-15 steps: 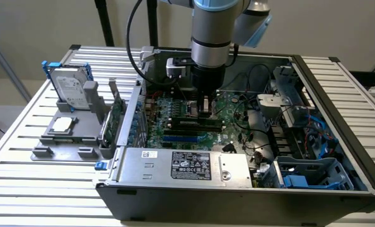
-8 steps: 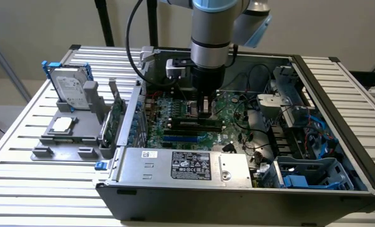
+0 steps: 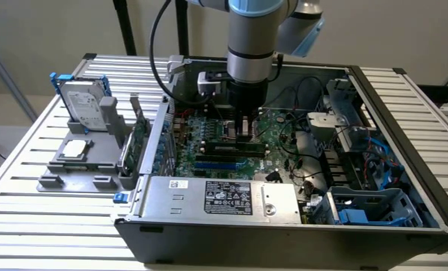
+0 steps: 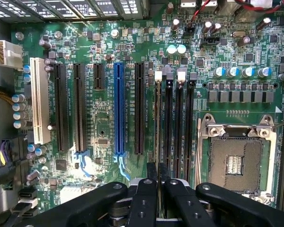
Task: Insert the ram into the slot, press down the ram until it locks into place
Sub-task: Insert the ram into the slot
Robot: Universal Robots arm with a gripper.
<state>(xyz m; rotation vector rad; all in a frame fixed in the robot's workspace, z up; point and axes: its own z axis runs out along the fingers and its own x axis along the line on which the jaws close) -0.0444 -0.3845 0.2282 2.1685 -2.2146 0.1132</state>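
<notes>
Wrist view looks straight down on the ram point(image 4: 157, 123), a thin, long green circuit-board stick seen edge-on. It stands in the slot point(image 4: 158, 79) nearest the expansion slots, one of four long narrow black memory sockets, with the black gripper point(image 4: 157, 171) closed on its upper edge; I cannot tell whether the end clips have locked. On the slatted metal desk point(image 3: 27, 186) sits the open black computer case point(image 3: 404, 147), holding a grey labelled power supply box point(image 3: 171, 197) and the green motherboard point(image 4: 102, 118), where a square silver CPU socket point(image 4: 236, 161) flanks the sockets on one side and a long blue expansion slot point(image 4: 118, 109) on the other.
</notes>
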